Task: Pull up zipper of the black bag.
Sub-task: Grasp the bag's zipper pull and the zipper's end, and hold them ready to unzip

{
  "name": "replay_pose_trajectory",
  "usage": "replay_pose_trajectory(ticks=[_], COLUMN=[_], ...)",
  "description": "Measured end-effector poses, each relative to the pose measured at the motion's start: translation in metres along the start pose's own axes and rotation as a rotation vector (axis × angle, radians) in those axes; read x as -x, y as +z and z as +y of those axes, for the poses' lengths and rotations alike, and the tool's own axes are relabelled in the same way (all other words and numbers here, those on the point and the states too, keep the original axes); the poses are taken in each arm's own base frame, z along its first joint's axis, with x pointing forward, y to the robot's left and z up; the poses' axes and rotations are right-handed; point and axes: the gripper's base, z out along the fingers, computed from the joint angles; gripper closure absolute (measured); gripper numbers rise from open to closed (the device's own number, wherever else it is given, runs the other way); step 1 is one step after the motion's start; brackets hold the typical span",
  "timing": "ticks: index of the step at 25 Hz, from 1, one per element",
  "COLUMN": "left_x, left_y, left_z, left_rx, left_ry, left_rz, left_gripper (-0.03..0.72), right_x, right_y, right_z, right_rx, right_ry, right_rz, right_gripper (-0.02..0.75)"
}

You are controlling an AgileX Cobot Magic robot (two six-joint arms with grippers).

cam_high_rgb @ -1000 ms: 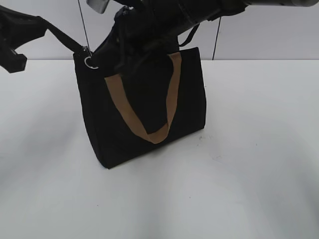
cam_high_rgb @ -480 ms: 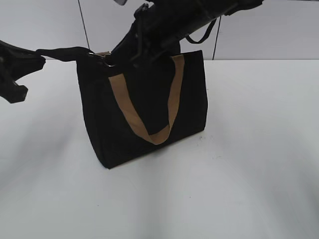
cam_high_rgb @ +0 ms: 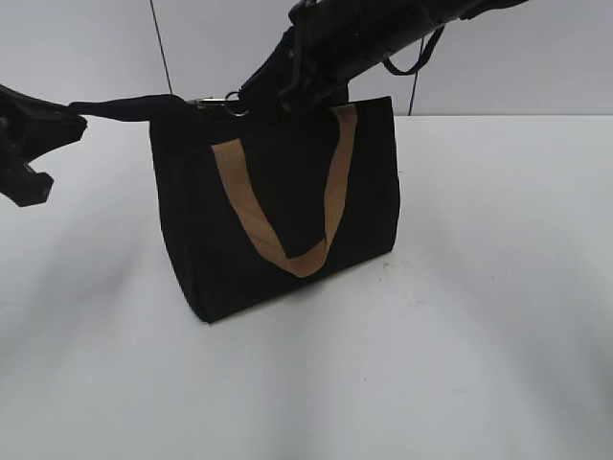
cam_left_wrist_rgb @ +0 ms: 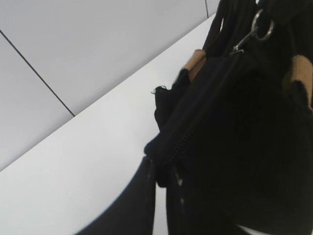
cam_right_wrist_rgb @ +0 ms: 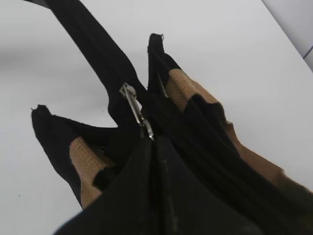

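Tabletop (cam_high_rgb: 498, 364), white and plain, fills the exterior frame, and the black bag (cam_high_rgb: 278, 220) stands upright at its centre with one tan handle (cam_high_rgb: 287, 254) hanging in a loop down its front face. From the upper right of the frame my right arm reaches down to the bag's top edge. My left gripper (cam_high_rgb: 34, 144) sits at the far left edge, holding a black strap or tab (cam_high_rgb: 124, 105) stretched level from the bag's top left corner; its jaws look closed on that fabric, and the left wrist view shows the fingers (cam_left_wrist_rgb: 142, 205) pinched around the dark tail end.

The right gripper (cam_right_wrist_rgb: 151, 142) appears clamped on the zipper (cam_right_wrist_rgb: 134, 110), whose silver pull shows just ahead of the fingertips in the right wrist view. In the exterior view the ring (cam_high_rgb: 233, 101) sits on the top edge, left of centre, near the corner I am holding.

I judge the zip only partly travelled: the bag's mouth looks gaping beside the pull, so most of the run across the top seems left. Which stretch is already closed I cannot tell.
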Motion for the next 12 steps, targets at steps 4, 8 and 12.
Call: replay_pose_trajectory(ticks=[4,8,12], left_x=[-0.002,-0.012,-0.027], left_y=[0.0,0.0,0.0], left_z=[-0.002,-0.009,-0.018], left_rx=[-0.009,-0.036,-0.051], left_ry=[0.023,0.036,0.029], left_rz=[0.009,0.041,0.09], left_gripper=[0.673,0.673,0.673], right_x=[-0.003,-0.007,-0.011], right_y=[-0.004,-0.009,-0.013], right_z=[-0.005,-0.012,-0.018], right_rx=[-0.01,-0.019,-0.029], right_ry=[0.011,0.028,0.039], right_rz=[0.001,0.001,0.004], right_gripper=[0.738,0.738,0.738])
